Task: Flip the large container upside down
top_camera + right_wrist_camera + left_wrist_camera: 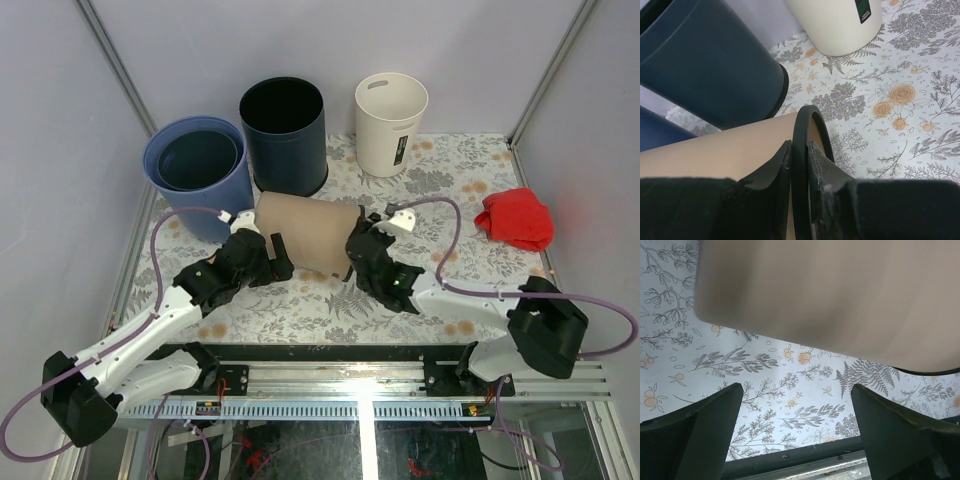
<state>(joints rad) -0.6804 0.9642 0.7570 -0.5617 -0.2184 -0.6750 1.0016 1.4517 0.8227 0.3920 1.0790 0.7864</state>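
The large container (305, 232) is a tan bin with a black rim, lying on its side on the floral table, its mouth facing right. My right gripper (358, 245) is shut on the black rim (807, 125), one finger outside on the tan wall (715, 155) and one inside the mouth. My left gripper (275, 262) stands open at the near side of the container's closed end. In the left wrist view the tan wall (840, 295) fills the top, and only table shows between the spread fingers (715, 425).
Behind the container stand a dark navy bin (284, 135), two nested blue bins (197, 170) to the left, and a white bin (390, 122) to the right. A red cloth (516, 218) lies at the right. The metal front rail (360, 380) runs along the near edge.
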